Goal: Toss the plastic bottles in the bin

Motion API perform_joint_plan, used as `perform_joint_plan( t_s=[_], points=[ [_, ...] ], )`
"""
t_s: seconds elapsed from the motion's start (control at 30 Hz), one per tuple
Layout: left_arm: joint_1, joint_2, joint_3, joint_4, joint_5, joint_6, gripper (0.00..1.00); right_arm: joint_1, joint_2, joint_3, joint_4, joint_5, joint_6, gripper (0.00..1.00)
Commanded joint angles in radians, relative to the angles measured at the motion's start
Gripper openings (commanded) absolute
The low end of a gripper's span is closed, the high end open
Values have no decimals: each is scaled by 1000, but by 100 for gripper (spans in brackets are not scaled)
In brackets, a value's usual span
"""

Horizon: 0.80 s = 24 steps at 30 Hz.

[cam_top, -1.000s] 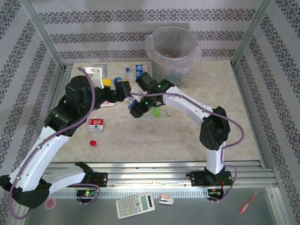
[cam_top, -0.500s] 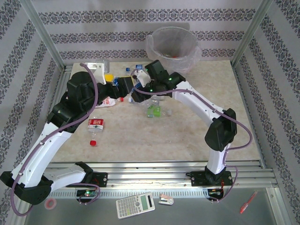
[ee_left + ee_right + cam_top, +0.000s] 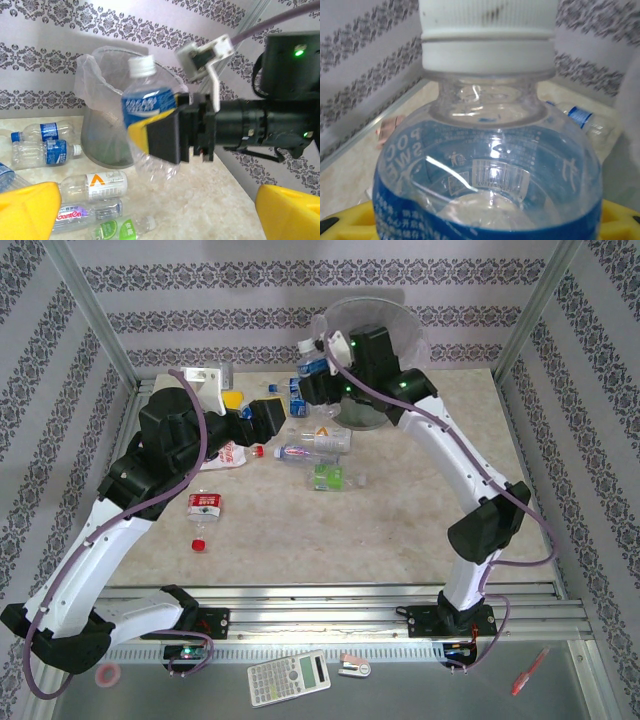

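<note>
Left wrist view gives me the blue-labelled bottle (image 3: 147, 102) upright, white cap on top, lifted just beside the bin (image 3: 100, 145) rim. My right hand (image 3: 160, 135) is clamped on its lower body. My left hand (image 3: 272, 412) hangs empty, fingers spread wide, over the other bottles (image 3: 95, 182) lying on the bench (image 3: 400, 500).

Two bottles (image 3: 312, 368) left of bin (image 3: 405, 315) (other bottles (image 3: 318, 443) before it)
</note>
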Motion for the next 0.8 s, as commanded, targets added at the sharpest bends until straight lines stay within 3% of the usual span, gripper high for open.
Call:
perform_joint_plan(
  t_s=[0.0,0.33,0.77],
  points=[
    [6,4,12,42,11,17,100,-27,-53,68,80,57,22,47],
    [5,13,9,49,17,7,100,-130,-79,117,279,68,124,45],
    [6,4,-53,76,-3,-42,100,-167,-142,82,581,139,163,48]
  ],
)
